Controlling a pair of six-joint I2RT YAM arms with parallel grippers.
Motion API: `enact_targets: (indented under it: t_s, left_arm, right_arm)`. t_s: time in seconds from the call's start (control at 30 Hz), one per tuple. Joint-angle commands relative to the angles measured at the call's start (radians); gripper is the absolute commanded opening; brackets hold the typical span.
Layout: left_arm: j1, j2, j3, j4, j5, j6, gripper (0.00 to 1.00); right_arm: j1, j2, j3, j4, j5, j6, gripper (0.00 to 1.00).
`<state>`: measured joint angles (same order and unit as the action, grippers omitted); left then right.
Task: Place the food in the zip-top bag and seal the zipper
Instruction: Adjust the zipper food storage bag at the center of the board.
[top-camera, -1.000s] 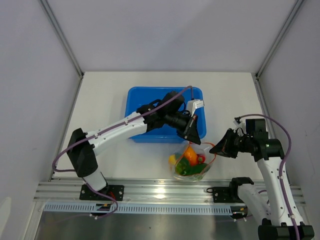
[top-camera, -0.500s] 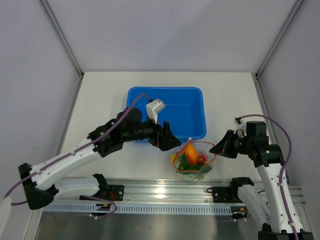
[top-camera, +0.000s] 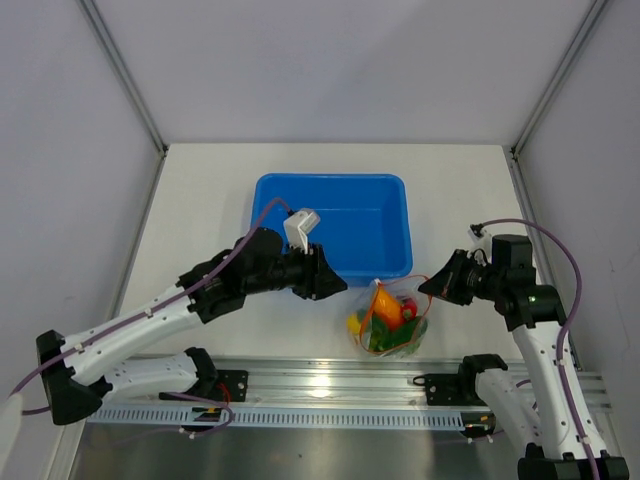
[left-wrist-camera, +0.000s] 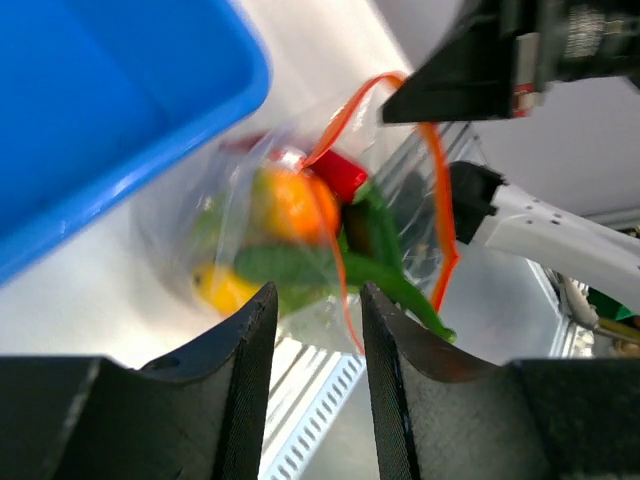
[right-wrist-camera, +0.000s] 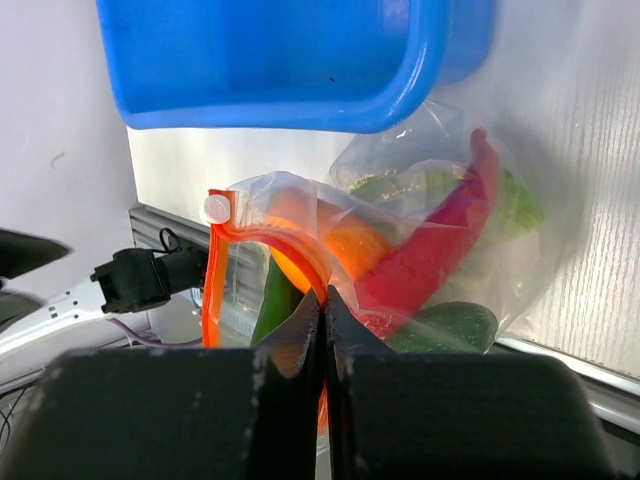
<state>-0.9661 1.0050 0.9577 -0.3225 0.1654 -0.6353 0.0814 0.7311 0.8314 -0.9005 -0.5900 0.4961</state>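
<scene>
Zip-top bag (right-wrist-camera: 440, 150), food (right-wrist-camera: 430, 250) inside: right tool (right-wrist-camera: 322, 300) clamped on its zipper (right-wrist-camera: 215, 270), left tool (left-wrist-camera: 316, 295) apart.

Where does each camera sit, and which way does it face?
Top external: fixed above and behind the arm bases, looking down on the table, blue tub and zip-top bag; both arms show.
Left wrist: rides the left arm, facing the bag beside the tub; the open left gripper frames it.
Right wrist: looks along the right gripper, shut on the zipper.
Shared: all three show tub and bag.
</scene>
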Motion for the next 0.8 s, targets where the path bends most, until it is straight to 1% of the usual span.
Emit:
enact_targets:
  t_s: [0.0, 0.07, 0.13, 0.17, 0.2, 0.3, 0.47, 0.57, 0.67, 0.77]
  left_arm:
    - [-0.014, 0.023, 0.010, -0.153, -0.044, -0.179, 0.41]
    - [-0.032, 0.049, -0.003, -0.171, -0.047, -0.263, 0.42]
    - [-0.098, 0.066, 0.010, -0.171, -0.085, -0.291, 0.43]
    - [-0.150, 0.090, 0.028, -0.179, -0.130, -0.317, 0.44]
    - [-0.172, 0.107, 0.048, -0.193, -0.145, -0.331, 0.47]
    - [-0.223, 0.176, 0.062, -0.191, -0.145, -0.392, 0.50]
    - [-0.269, 0.222, 0.055, -0.155, -0.145, -0.437, 0.51]
    - [-0.276, 0.247, 0.059, -0.148, -0.147, -0.445, 0.51]
    - [-0.278, 0.274, 0.058, -0.141, -0.145, -0.448, 0.49]
    - [-0.278, 0.306, 0.059, -0.110, -0.119, -0.448, 0.41]
  right_arm:
    - [0.004, -0.015, 0.002, 0.046, 0.010, -0.019, 0.00]
    - [0.006, -0.030, 0.003, 0.035, 0.016, -0.025, 0.00]
    - [0.006, -0.039, 0.003, 0.029, 0.021, -0.030, 0.00]
    - [0.004, -0.045, 0.000, 0.022, 0.024, -0.033, 0.00]
    - [0.007, -0.048, -0.002, 0.020, 0.025, -0.034, 0.00]
    - [0.008, -0.058, -0.008, 0.018, 0.025, -0.033, 0.00]
    - [0.008, -0.073, -0.015, 0.011, 0.027, -0.037, 0.00]
    - [0.009, -0.082, -0.029, 0.014, 0.024, -0.036, 0.00]
    - [0.011, -0.084, -0.041, 0.025, 0.018, -0.031, 0.00]
    - [0.014, -0.084, -0.043, 0.029, 0.018, -0.024, 0.00]
